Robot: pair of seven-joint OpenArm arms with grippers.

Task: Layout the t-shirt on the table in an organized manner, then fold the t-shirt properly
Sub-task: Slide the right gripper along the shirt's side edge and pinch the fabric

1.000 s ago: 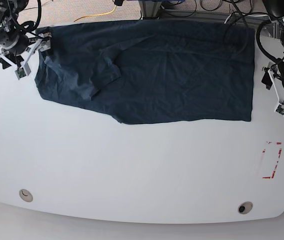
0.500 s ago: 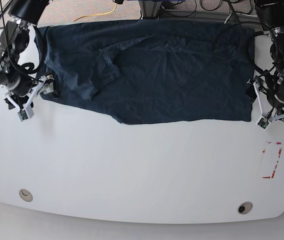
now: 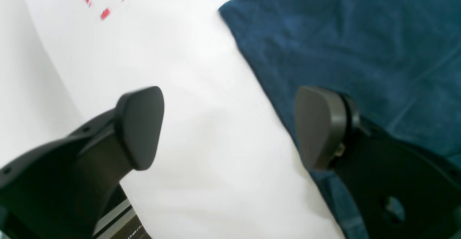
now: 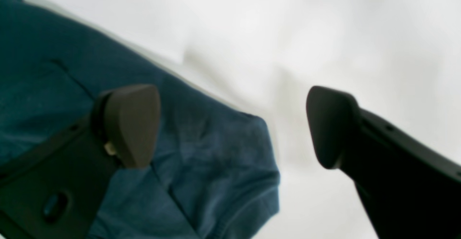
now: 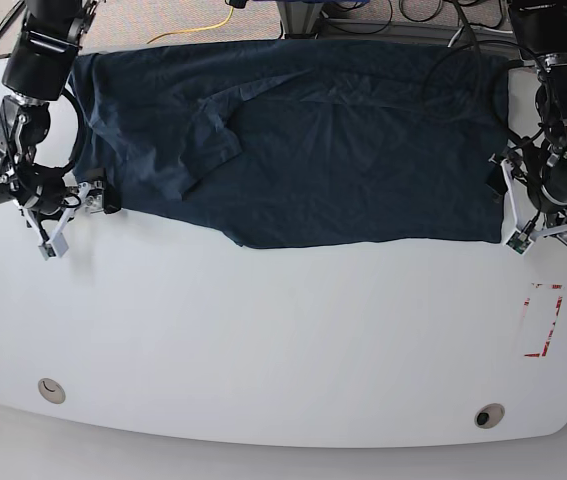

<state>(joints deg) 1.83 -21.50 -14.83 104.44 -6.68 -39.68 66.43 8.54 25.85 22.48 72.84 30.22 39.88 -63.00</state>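
Shirt spread out, both arms parked at its near corners

The white table [image 5: 263,340] has the navy t-shirt [image 5: 343,140] lying flat across its far half, one sleeve folded over onto the body. The left gripper [image 3: 230,127] is spread wide over the shirt's corner edge, gripping nothing. Same deal with the right gripper [image 4: 232,125], wide apart at the opposite corner. Red dashed mark [image 5: 543,320] sits near the left arm.
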